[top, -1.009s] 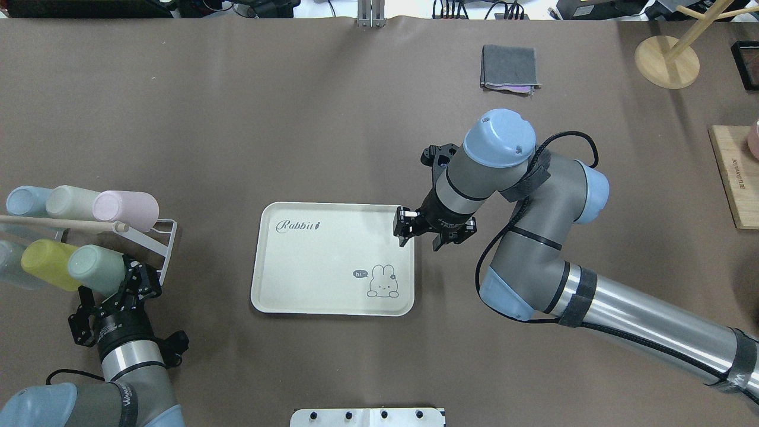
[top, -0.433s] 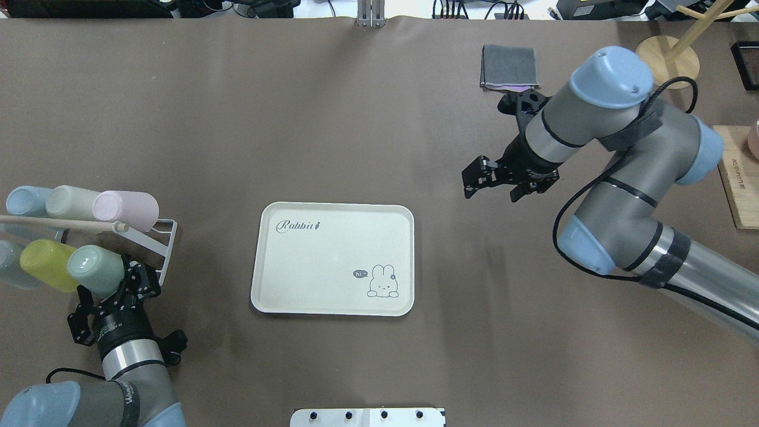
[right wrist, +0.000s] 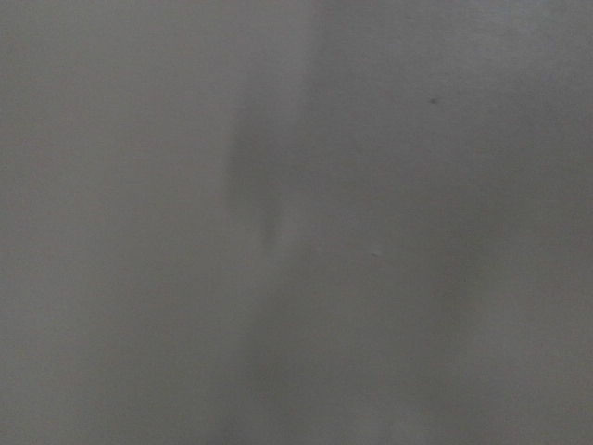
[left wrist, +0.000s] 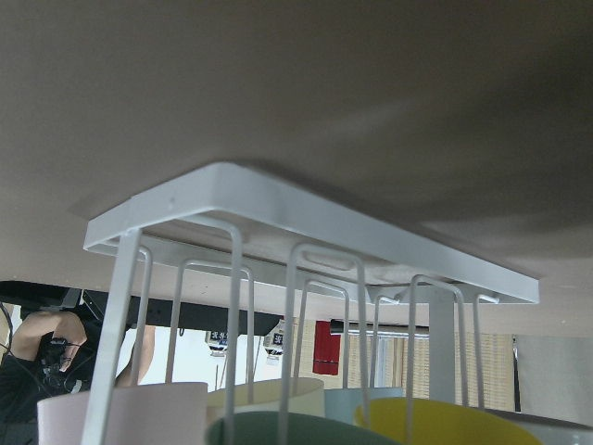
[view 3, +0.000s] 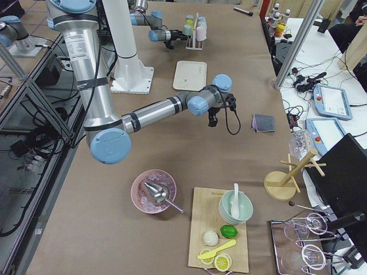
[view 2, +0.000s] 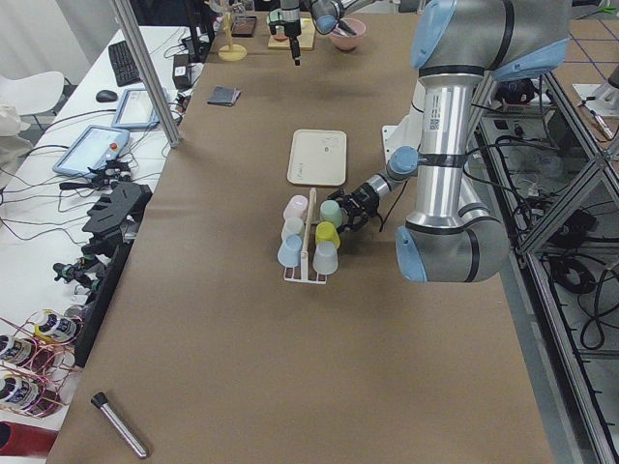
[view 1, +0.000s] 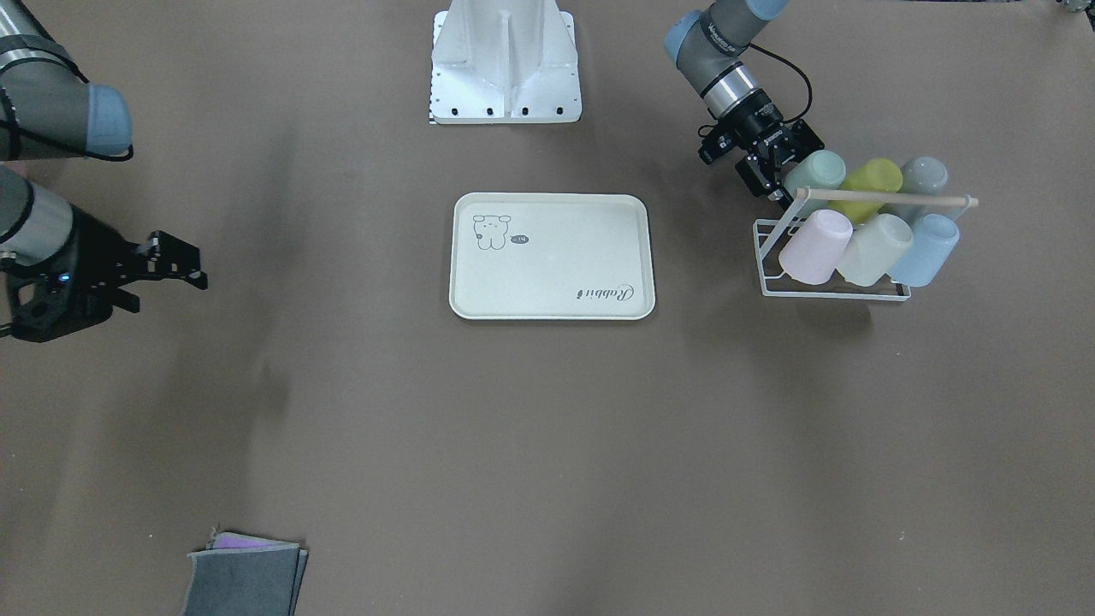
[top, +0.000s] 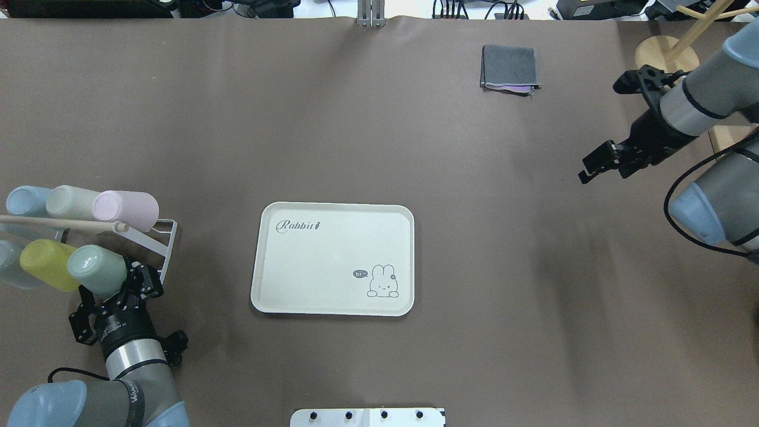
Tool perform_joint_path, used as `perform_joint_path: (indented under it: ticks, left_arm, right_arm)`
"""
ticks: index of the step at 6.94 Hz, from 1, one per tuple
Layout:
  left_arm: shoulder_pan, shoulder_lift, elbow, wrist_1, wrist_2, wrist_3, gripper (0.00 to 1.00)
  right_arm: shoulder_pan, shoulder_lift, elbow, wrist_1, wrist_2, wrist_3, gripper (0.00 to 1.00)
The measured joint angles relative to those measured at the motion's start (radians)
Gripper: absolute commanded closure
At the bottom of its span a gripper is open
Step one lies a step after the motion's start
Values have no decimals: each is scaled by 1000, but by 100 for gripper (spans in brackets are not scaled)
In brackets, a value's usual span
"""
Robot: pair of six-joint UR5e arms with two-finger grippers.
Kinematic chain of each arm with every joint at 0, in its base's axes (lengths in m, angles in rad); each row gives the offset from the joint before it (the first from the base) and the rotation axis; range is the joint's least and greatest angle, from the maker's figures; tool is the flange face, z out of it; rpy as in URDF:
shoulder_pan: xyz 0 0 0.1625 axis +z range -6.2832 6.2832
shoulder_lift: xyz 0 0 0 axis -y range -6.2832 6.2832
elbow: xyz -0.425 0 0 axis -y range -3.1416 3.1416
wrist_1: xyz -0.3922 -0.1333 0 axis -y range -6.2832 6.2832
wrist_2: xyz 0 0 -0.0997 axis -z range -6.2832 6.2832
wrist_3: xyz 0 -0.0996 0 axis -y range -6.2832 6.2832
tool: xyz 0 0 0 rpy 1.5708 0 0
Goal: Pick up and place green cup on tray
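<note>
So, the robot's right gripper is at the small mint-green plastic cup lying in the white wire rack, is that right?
Not quite: it is the left gripper that is at the small mint-green plastic cup lying in the white wire rack. The right gripper hangs far away on the table's other side. The overhead exterior view shows this.

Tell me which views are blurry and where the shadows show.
Right wrist view: only soft, featureless table with a dim vertical smear and nothing sharp. Left wrist view: the white rack is crisp and well lit. Overhead view: even light, with faint shadow patches on the table right of the tray.
</note>
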State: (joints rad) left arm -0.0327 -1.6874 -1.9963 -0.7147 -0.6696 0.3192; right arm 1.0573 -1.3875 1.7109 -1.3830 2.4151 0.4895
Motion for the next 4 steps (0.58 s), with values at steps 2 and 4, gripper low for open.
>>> perform_joint_path:
  ticks: [2,4]
  left_arm:
    - [-2,-11,4,2,0,31,8]
    - [-12,-12,4,4,1,60,9]
  right_arm:
    - [138,-37,-3,-184,-16,-221,0]
    - [246,-51,32,-348,-54,-395,0]
